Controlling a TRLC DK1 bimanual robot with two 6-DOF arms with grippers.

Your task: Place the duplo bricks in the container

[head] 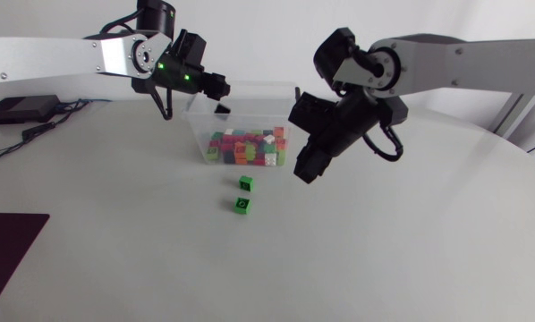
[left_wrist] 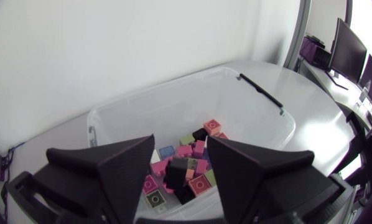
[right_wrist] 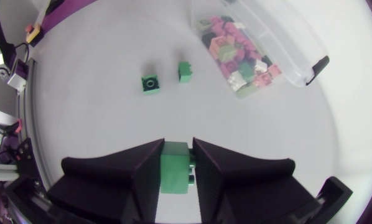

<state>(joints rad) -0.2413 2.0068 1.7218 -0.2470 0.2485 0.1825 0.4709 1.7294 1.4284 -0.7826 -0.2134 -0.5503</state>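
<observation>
A clear plastic container (head: 199, 125) at the back middle of the table holds several coloured duplo bricks. My left gripper (head: 221, 87) hangs over its far left corner, open; a black brick (head: 222, 108) is just under it, inside the container. In the left wrist view that black brick (left_wrist: 175, 173) is below the spread fingers (left_wrist: 120, 163), over the pile. My right gripper (head: 303, 170) is to the right of the container, shut on a green brick (right_wrist: 175, 173). Two green bricks (head: 245, 182) (head: 242, 205) lie on the table in front of the container (right_wrist: 285, 37).
A black box (head: 21, 109) with cables sits at the table's far left. A dark triangular mark (head: 8, 246) lies near the front left edge. The container's black handle clip (left_wrist: 260, 92) runs along its right rim.
</observation>
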